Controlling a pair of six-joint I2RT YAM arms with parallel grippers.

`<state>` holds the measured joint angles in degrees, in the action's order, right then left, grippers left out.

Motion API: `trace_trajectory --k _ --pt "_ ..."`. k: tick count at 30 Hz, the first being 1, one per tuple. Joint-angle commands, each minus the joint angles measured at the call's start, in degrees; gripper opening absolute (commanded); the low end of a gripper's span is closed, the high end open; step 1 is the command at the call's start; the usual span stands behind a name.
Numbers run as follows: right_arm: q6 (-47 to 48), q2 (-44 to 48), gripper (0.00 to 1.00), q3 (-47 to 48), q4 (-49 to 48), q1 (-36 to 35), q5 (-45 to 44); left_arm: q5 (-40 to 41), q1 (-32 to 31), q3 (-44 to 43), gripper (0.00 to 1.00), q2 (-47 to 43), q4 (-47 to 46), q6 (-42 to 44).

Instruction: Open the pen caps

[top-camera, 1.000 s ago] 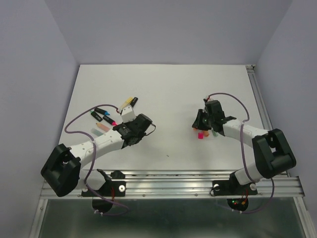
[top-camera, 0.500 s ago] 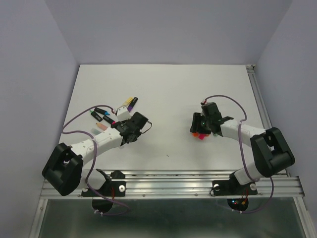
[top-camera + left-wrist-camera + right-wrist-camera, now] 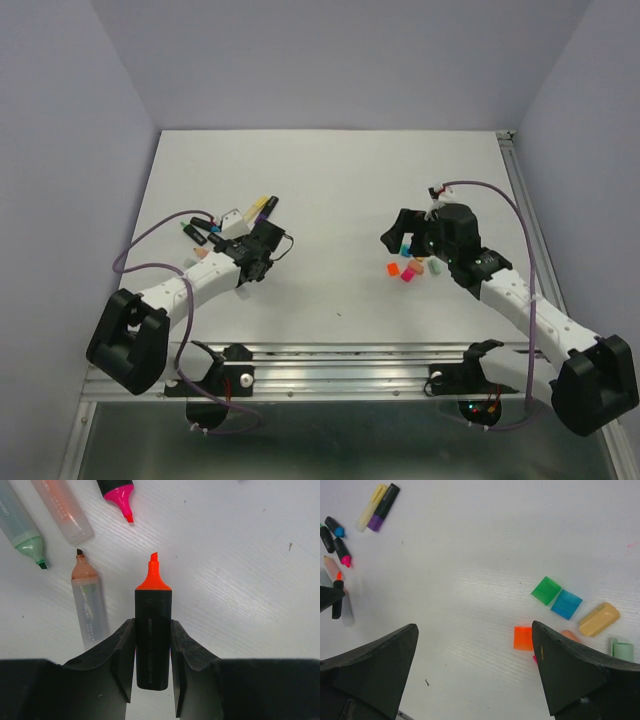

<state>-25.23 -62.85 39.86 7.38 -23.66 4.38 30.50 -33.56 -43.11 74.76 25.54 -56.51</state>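
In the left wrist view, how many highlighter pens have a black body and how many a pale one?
Black-bodied plastic highlighter pens: 2
Pale translucent-bodied highlighter pens: 3
Total: 5

Desk (image 3: 340, 180) carrying two groups, well apart.
- Pen caps (image 3: 407, 274) lying loose in cluster on right half, close by right tool (image 3: 400, 235), most sitting toward its right finger.
- Highlighters (image 3: 200, 238) lying in row on left half, left of left tool (image 3: 255, 250).
- Highlighter pair (image 3: 260, 207) lying side by side, touching, just behind left tool.
- Held highlighter (image 3: 153, 610) sitting between left tool's fingers, tip pointing away over desk.
- Loose highlighter (image 3: 89, 610) lying just left of it.
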Motion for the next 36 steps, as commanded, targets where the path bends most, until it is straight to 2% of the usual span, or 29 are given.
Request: trace_trajectory --k 1,8,14,19,27,28,29,30,36 --pt "0.8 4.6 1.00 -1.7 -2.1 -0.3 0.4 1.8 2.7 -0.8 0.06 1.8 -0.1 3.5" --pt "1.3 5.5 1.00 -1.9 -0.4 -0.2 -4.0 1.2 5.2 -1.4 0.06 5.2 0.0 4.6" --pt "1.4 3.2 1.00 -0.7 1.0 -0.3 -4.8 0.4 5.9 -2.9 0.18 8.1 1.0 6.7" --pt "1.5 3.2 1.00 -0.5 1.3 -0.2 -4.7 0.2 6.0 -3.5 0.49 7.1 1.4 7.1" --pt "1.0 4.2 1.00 -0.6 1.2 -0.2 -4.6 -1.2 6.0 -5.5 0.70 2.6 1.3 9.0" --pt "0.9 4.5 1.00 -0.7 1.1 -0.2 -2.6 -1.4 6.0 -6.4 0.77 1.0 0.8 10.4" --pt "1.0 4.5 1.00 -0.7 0.7 -0.2 -2.0 -1.7 5.9 -6.9 0.80 0.2 0.1 11.5" --pt "0.9 4.6 1.00 -0.8 0.4 -0.3 -1.5 -3.2 6.0 -7.9 0.99 -0.7 -2.7 13.1" --pt "0.9 4.6 1.00 -1.1 -0.4 -0.2 0.9 -16.1 6.1 -12.9 0.99 -1.6 -18.2 34.2"
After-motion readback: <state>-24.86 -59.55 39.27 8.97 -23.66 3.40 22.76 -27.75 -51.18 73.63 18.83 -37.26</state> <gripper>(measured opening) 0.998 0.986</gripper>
